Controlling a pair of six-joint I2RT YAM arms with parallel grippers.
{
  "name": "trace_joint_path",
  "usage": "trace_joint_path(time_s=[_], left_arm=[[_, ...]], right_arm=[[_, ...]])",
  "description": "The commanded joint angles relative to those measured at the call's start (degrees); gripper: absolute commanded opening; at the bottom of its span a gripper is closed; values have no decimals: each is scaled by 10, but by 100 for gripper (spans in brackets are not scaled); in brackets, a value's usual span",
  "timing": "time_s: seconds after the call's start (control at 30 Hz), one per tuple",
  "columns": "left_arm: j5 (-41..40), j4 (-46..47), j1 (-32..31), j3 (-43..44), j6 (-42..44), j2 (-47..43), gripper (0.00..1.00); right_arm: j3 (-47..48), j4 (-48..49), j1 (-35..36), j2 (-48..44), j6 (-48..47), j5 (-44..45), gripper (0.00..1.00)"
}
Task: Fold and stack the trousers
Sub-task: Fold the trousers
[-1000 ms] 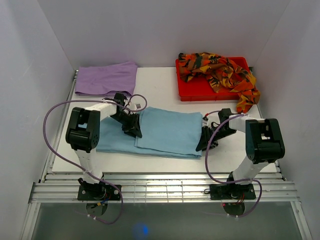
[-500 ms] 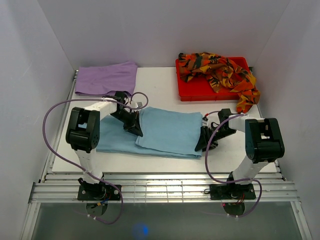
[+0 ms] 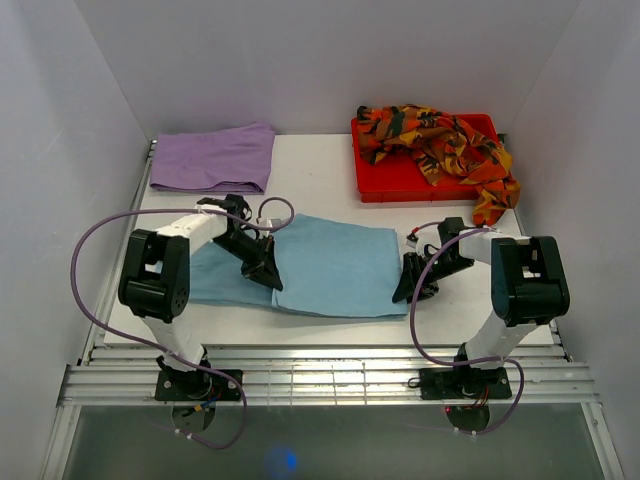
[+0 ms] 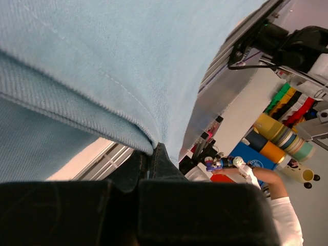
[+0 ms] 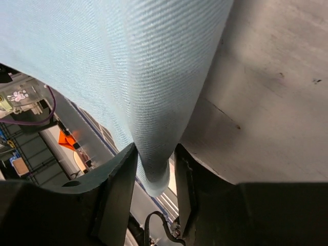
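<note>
The light blue trousers point(image 3: 330, 265) lie partly folded on the middle of the table. My left gripper point(image 3: 262, 268) is shut on the left edge of their upper layer; in the left wrist view the jaws point(image 4: 147, 163) pinch a fold of the blue cloth point(image 4: 102, 61). My right gripper point(image 3: 410, 285) is at their right edge; in the right wrist view the fingers point(image 5: 154, 166) are closing on a hanging fold of the cloth point(image 5: 128, 61). The lilac pair point(image 3: 213, 157) lies folded at the back left. The patterned pair point(image 3: 440, 140) is heaped at the back right.
A red tray point(image 3: 372, 185) at the back right holds the patterned pair, which hangs over its right rim. White walls enclose the table on three sides. The metal rails point(image 3: 330, 375) run along the near edge. Bare tabletop point(image 5: 277, 92) shows beside the right gripper.
My left gripper has moved toward the near edge, pulling the upper layer's left edge forward over the lower layer. The right gripper has hardly moved.
</note>
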Motion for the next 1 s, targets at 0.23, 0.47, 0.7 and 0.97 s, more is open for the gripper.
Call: trace_joint_path(time_s=[0.23, 0.47, 0.7, 0.97], left_arm=[[-125, 54, 6, 52, 34, 30, 0], [-148, 87, -2, 86, 85, -57, 0], [-159, 102, -16, -22, 109, -119, 0], [-256, 156, -12, -84, 64, -42, 0]], right_arm=[[4, 0, -4, -6, -5, -13, 19], [2, 1, -6, -8, -7, -14, 8], [2, 0, -7, -1, -8, -18, 8], [6, -6, -7, 3, -13, -20, 8]])
